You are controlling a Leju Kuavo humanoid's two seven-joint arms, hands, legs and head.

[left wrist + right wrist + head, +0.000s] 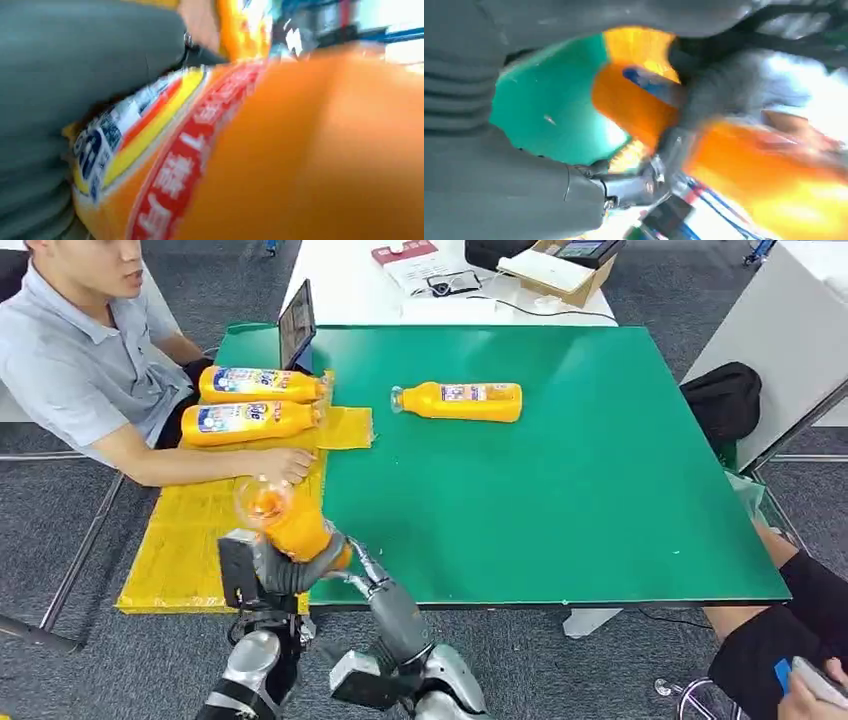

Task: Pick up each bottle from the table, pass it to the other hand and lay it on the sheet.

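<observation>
Four bottles (262, 384) (labelled), yellow sheet (185, 540), green table (560, 490)

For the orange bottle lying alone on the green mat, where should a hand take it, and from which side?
Grip the lone orange bottle around its broad labelled body, not the narrow neck. It lies flat on its side on the green mat, cap pointing toward the yellow sheet, with nothing beside it. Coming from above, fingers spanning across its width, looks most secure.
</observation>
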